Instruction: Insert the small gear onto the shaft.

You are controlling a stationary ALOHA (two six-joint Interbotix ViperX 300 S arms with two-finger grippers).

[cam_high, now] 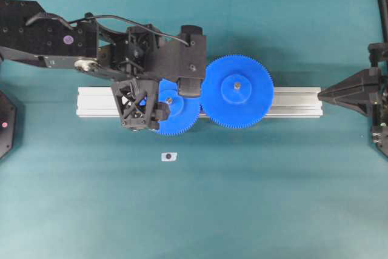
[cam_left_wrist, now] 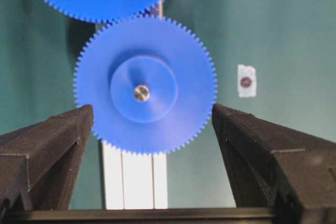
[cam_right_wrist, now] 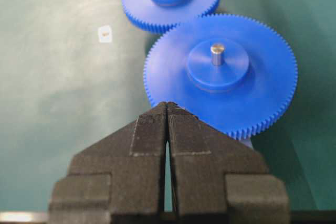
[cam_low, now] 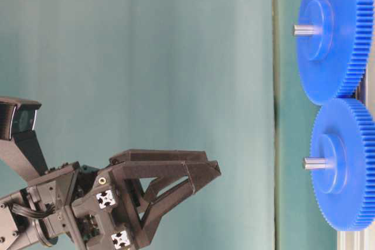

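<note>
Overhead exterior shows a teal worktop (cam_high: 254, 198) carrying a ribbed aluminium rail (cam_high: 297, 101). The small gear (cam_high: 179, 113) sits on the shaft (cam_left_wrist: 140, 93), meshed with the larger gear (cam_high: 237, 91). Left claw (cam_high: 162, 98) gapes wide, empty; right claw (cam_right_wrist: 167, 109) is closed, empty.

Table-level view looks rotated: pale teal backdrop fills most of the frame. Two blue gears on the right, teeth meshing where they meet. Wider gear (cam_low: 337, 30) up top, grey pin end poking out of its hub. Small gear (cam_low: 345, 165) below it, seated on the shaft (cam_low: 314, 163), whose silver tip protrudes from the hub. Aluminium rail (cam_low: 354, 239) just visible bottom right behind the gears. Left gripper (cam_low: 208, 175) at lower left, well apart from both gears, holding nothing; jaw gap hard to judge from this angle, probably spread.
</note>
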